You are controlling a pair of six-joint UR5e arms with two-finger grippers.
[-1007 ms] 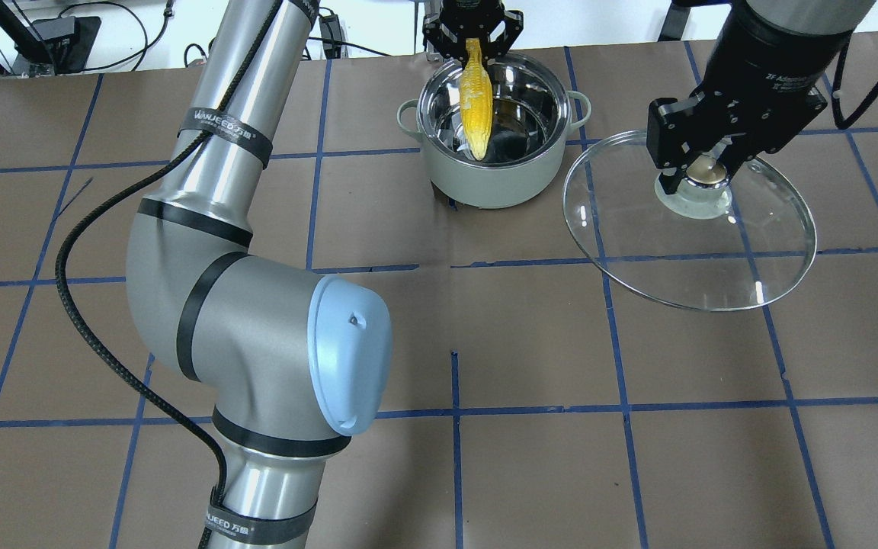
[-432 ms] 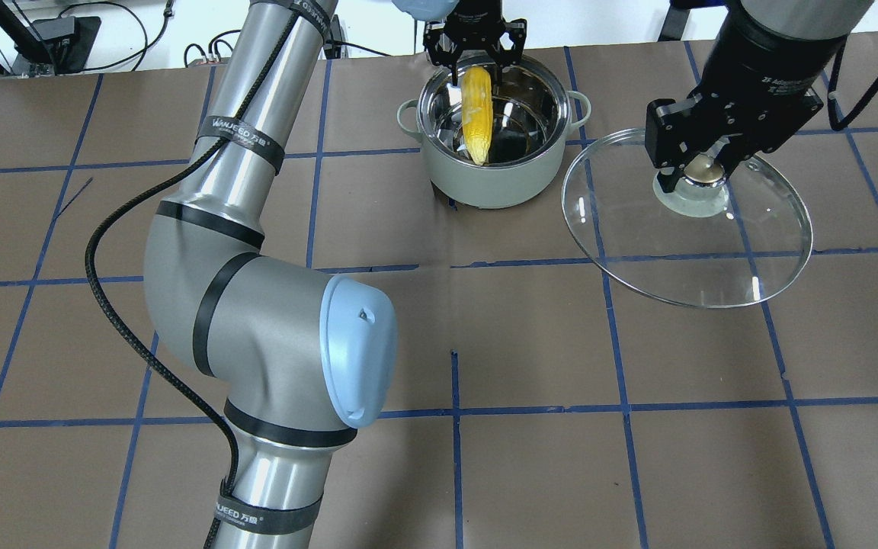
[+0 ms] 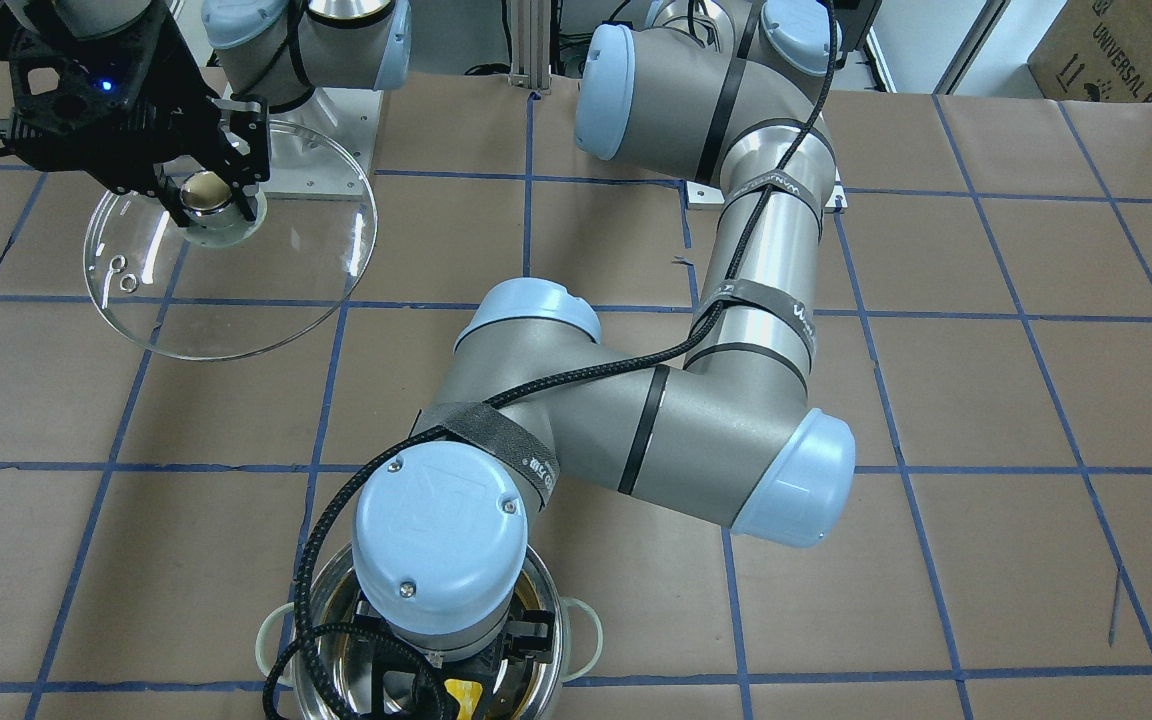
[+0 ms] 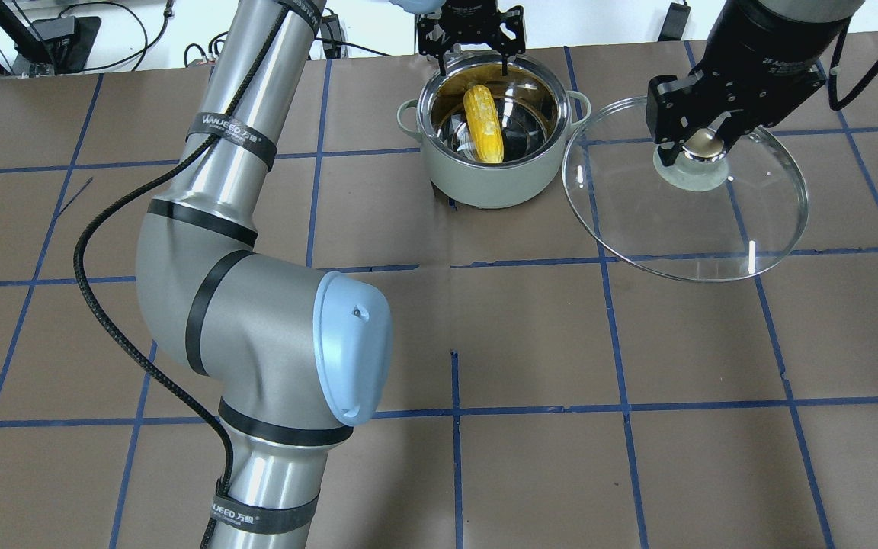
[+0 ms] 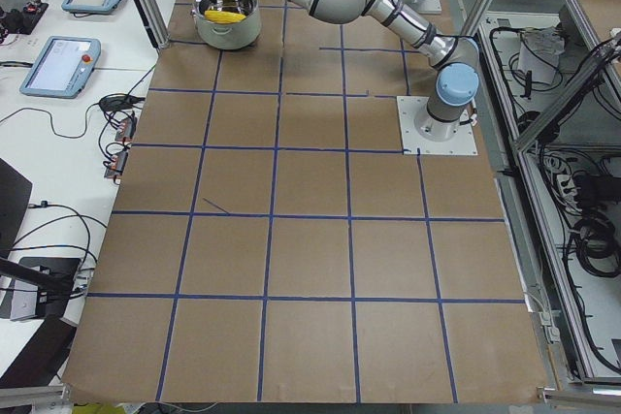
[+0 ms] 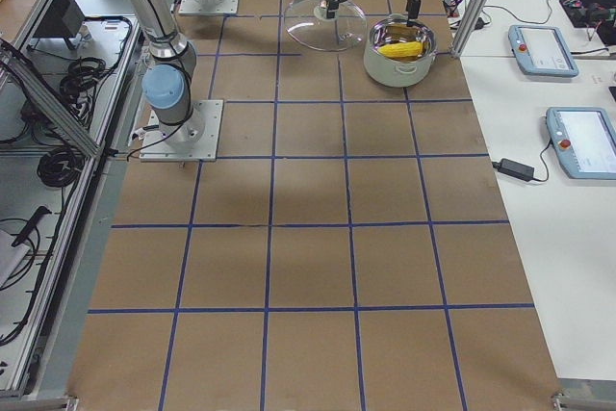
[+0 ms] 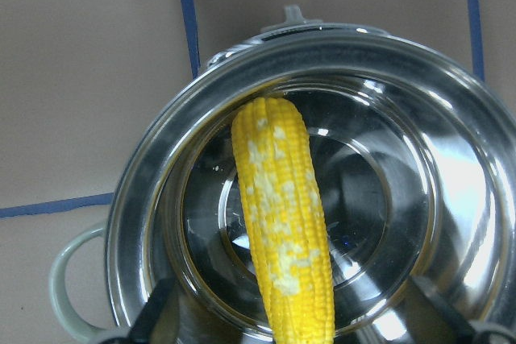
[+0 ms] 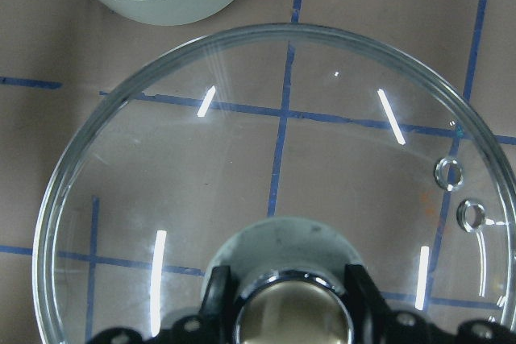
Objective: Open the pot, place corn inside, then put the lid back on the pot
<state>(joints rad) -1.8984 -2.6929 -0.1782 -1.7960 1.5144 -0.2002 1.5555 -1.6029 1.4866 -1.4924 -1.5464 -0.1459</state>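
Corn [image 4: 485, 133] lies loose inside pot [image 4: 496, 191], mid far edge of worktop. My left gripper [image 4: 473, 57] is spread wide and empty above pot's far rim. My right gripper [image 4: 702, 149] is clamped on knob [image 3: 204, 190], holding lid [image 4: 683, 221] tilted beside pot, toward right end.

Overhead looks steeply down and forward; front view faces back toward it. Wrist cameras sit close, both catching the pot [image 7: 135, 211].
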